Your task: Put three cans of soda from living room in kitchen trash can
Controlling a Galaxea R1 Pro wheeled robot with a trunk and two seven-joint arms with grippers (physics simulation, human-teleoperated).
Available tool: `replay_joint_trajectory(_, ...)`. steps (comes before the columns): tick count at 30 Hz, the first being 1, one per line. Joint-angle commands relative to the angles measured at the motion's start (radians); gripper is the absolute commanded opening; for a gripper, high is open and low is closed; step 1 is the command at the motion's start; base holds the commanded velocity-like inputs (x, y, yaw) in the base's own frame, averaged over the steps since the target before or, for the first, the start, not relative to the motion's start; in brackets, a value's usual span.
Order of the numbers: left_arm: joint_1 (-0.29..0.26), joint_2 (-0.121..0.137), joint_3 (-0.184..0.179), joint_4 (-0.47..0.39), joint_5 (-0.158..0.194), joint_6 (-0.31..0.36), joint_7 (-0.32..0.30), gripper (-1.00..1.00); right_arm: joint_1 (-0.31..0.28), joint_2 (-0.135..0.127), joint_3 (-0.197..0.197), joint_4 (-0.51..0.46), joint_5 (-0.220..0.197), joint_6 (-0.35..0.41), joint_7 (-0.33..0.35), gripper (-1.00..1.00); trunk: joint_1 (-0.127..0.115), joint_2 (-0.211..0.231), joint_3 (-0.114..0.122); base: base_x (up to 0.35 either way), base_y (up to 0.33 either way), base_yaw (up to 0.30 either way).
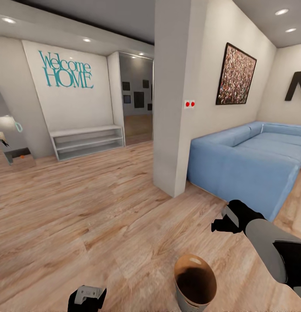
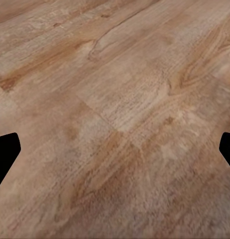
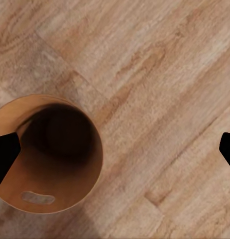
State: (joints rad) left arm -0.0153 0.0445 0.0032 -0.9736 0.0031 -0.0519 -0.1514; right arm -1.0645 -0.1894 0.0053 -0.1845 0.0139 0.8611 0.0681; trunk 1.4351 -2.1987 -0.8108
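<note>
Bin [image 1: 195,281] stands on the wood floor [image 1: 81,208] just ahead of the robot in the head view, the blue sofa [image 1: 246,160] beyond; no cans are seen, so the fetching seems all left to do. Left claw [image 2: 115,154], in its wrist view, is spread wide over bare floor, holding nothing. Right claw [image 3: 115,154] likewise gapes empty beside the bin's coppery mouth [image 3: 60,149].

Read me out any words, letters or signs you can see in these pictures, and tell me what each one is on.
"Welcome HOME": teal lettering on the white wall above the low shelf unit.
Dark shape on the far wall above the blue sofa: maybe part of a letter, cut off, unreadable.
Nothing readable on the bin or floor.
</note>
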Motion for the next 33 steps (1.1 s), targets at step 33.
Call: replay_joint_trajectory(33,0.000,0.000,0.000,0.000,0.000,0.000,0.000,1.00,0.000,-0.005,0.027,0.013,-0.001,0.013,0.002,1.00,0.127,-0.231,-0.103,0.000,0.000,0.000)
